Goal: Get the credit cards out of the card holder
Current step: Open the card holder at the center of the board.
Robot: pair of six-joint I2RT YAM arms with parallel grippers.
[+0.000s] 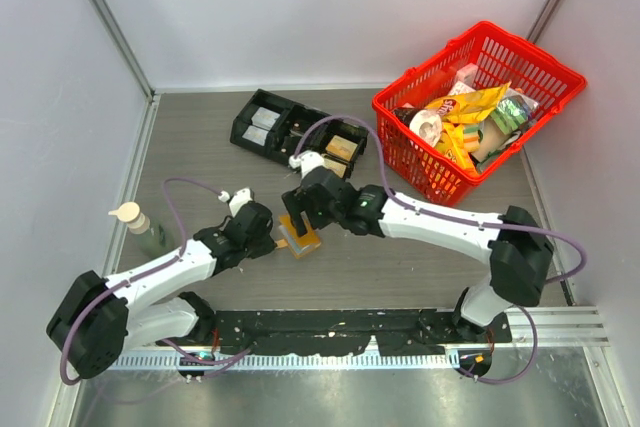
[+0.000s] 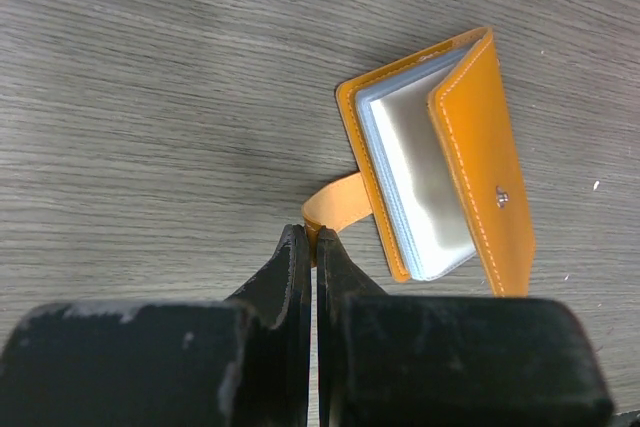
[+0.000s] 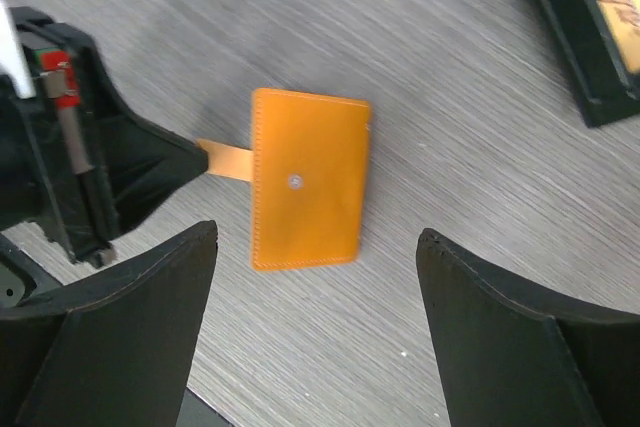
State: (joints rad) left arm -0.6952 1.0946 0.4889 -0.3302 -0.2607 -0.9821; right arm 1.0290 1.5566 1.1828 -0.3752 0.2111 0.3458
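Nearest the overhead camera, the black base plate (image 1: 330,329) ran along the table's near edge with both arms bolted to it.

Far left: a small bottle with a pale round cap (image 1: 130,215) stood upright on the grey wood-grain table (image 1: 200,137), well apart from everything else.

The left gripper (image 2: 310,237) (image 1: 270,240) lay low over the table. Its two black fingers were pressed together on the end of the side tab (image 2: 335,209) (image 3: 225,159), a thin orange strap bent up from the table into the pinch.

The card holder (image 2: 470,147) (image 1: 303,237) (image 3: 308,179) lay flat on the table, centre front, just right of the left gripper and joined to it only through the tab. From above, its orange cover showed white stitching and a small metal snap stud. From the left wrist, the cover stood slightly ajar, and pale blue-grey sleeves showed inside. Whether cards sat in them could not be told.

The right gripper (image 3: 318,230) (image 1: 303,197) hung directly above the holder with its fingers spread wide. It gripped nothing and was clear of the cover.

Behind sat the black compartment tray (image 1: 290,132) holding small boxes. Far right, the red basket (image 1: 415,162) was heaped with snack packets.
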